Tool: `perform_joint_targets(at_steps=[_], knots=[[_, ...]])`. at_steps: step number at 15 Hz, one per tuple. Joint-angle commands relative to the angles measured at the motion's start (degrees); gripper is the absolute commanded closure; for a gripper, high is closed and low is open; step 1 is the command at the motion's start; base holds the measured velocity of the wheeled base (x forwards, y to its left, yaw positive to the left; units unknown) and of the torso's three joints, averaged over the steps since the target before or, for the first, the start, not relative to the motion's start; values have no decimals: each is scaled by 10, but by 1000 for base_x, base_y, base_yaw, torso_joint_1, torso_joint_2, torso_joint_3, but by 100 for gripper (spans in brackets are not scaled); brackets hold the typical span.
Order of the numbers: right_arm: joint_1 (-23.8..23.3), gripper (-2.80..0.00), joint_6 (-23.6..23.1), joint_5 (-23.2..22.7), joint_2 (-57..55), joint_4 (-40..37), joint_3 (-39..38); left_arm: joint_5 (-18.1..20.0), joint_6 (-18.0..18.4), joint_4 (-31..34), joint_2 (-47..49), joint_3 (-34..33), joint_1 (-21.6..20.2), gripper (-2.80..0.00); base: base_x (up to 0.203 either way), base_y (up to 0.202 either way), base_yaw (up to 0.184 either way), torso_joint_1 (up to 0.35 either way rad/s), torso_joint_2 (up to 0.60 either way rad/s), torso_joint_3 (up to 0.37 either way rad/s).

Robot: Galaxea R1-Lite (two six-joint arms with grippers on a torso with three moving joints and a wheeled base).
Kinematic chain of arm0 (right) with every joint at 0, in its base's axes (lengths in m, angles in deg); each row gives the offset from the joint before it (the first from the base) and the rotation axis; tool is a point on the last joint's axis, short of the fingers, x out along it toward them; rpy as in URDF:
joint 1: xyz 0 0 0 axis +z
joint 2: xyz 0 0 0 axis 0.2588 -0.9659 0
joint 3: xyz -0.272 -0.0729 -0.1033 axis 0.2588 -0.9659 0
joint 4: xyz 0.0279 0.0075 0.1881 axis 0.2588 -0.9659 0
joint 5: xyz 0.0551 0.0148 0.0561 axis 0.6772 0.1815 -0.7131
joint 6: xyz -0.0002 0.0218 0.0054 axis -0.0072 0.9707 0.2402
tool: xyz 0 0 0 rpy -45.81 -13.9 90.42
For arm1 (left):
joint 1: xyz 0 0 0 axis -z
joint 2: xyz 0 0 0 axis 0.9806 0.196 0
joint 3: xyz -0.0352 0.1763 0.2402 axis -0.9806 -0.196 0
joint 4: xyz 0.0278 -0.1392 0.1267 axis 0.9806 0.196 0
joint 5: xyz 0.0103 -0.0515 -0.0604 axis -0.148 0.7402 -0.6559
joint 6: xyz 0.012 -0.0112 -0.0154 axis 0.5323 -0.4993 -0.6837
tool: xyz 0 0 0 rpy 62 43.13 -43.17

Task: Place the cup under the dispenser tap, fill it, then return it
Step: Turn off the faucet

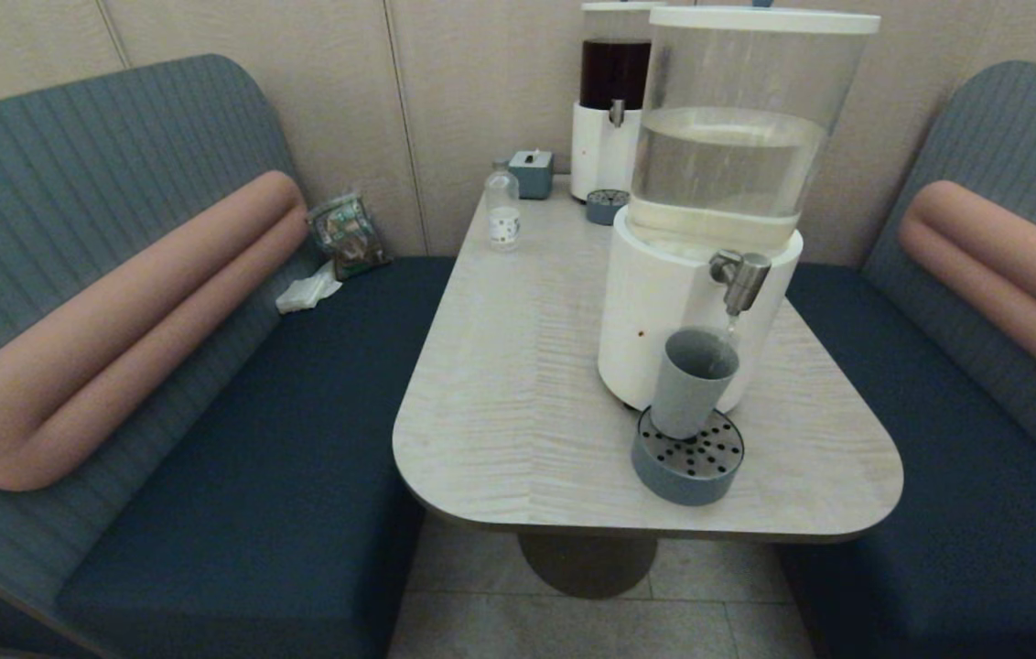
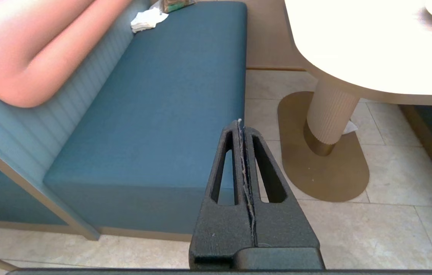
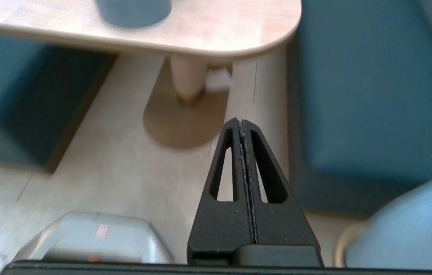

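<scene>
The grey-blue cup stands upright on the round perforated tray, directly below the brushed-steel dispenser tap of the large white-based dispenser holding clear liquid. Neither arm shows in the head view. My left gripper hangs shut and empty above table height, over the floor beside the left bench. My right gripper is also shut and empty, above table height in front of the table's near edge. In the right wrist view only the lower part of the tray's side shows on the table.
A smaller dispenser with dark liquid stands at the back of the table, with a small clear bottle, a grey box and a second small tray. Blue benches flank the table; its pedestal rises from the floor.
</scene>
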Motion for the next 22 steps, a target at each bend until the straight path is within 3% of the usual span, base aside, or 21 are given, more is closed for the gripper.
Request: perform_joint_targets(at_steps=[1,7,9,14,19,22], knots=[[0,0,-1,2,3,126,-62,0,0,0,1,-1,0,0,0,0,0,0,0,0],[0,0,25,15,3,139,-72,0,0,0,1,-1,0,0,0,0,0,0,0,0],[0,0,23,44,4,154,-89,0,0,0,1,-1,0,0,0,0,0,0,0,0],[0,0,-49,22,4,174,-98,0,0,0,1,-1,0,0,0,0,0,0,0,0],[0,0,-13,27,4,178,-97,0,0,0,1,-1,0,0,0,0,0,0,0,0],[0,0,-12,29,2,171,-31,0,0,0,1,-1,0,0,0,0,0,0,0,0]])
